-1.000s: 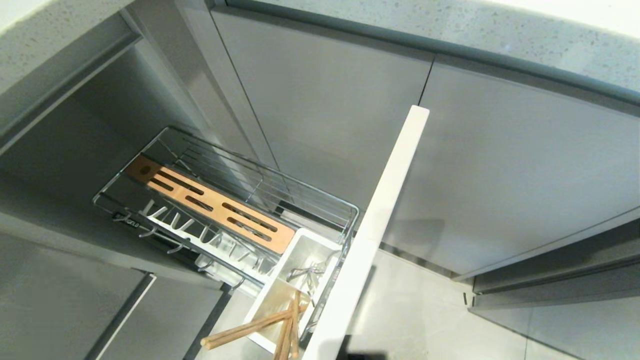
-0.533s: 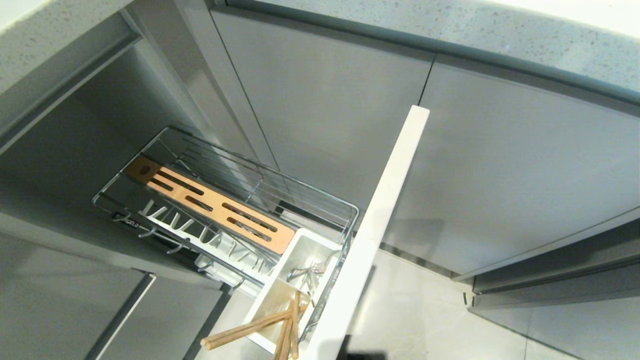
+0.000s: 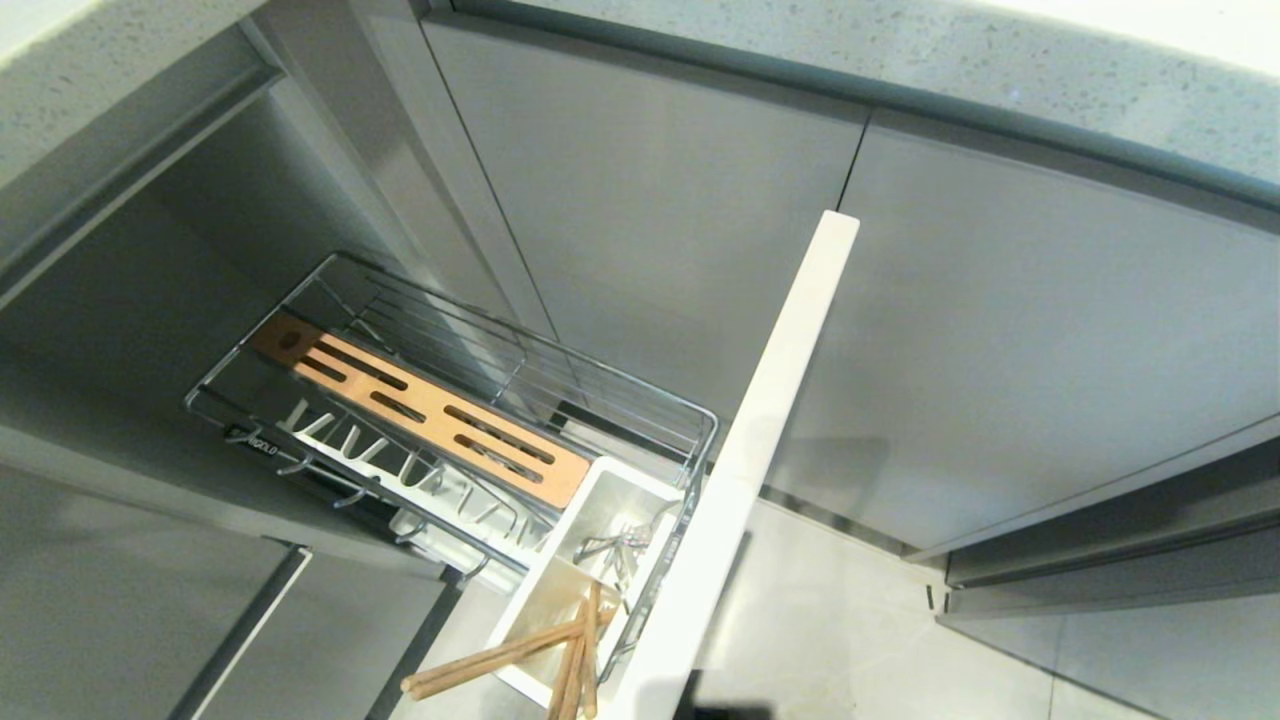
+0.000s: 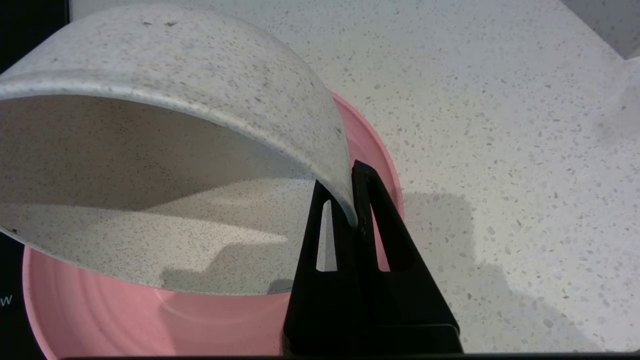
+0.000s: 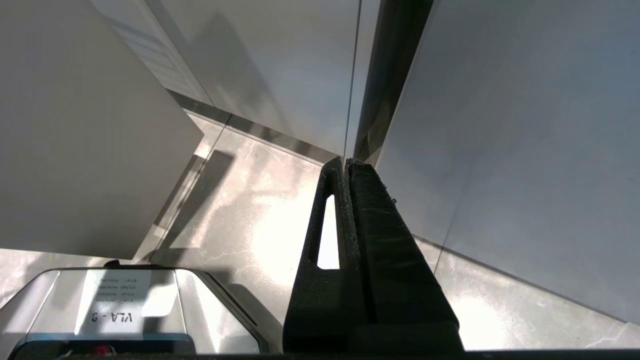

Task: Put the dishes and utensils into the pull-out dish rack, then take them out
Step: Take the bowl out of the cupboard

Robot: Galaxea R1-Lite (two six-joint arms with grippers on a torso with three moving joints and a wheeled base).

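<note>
The pull-out dish rack [image 3: 450, 420] is standing drawn out of the grey cabinet, its pale front panel [image 3: 745, 470] jutting toward the camera. Inside the chrome wire basket the orange-brown slotted board [image 3: 420, 405] is lying along the middle, with the white plate prongs [image 3: 400, 470] running just beside it; no dish is sitting in them. At the near end, the white utensil tub [image 3: 585, 560] is holding the wooden chopsticks [image 3: 540, 650], which are leaning out over its rim, and something silvery [image 3: 610, 548] is lying deeper in the tub, probably the spoon, though glare is making that hard to confirm.

Neither arm is showing in the head view. In the left wrist view, the left pincer [image 4: 354, 200] is clamping the rim of the speckled white bowl [image 4: 165, 150], one finger inside the wall and one outside, and is holding it tilted above the pink plate [image 4: 150, 315], which is resting on the speckled bench [image 4: 500, 125]. Whether bowl and plate are touching cannot be told.

In the right wrist view, the right pincer [image 5: 346, 167] is hanging with its jaws pressed together on nothing, pointing at the pale floor [image 5: 250, 225] beside the cabinet doors [image 5: 500, 125].
</note>
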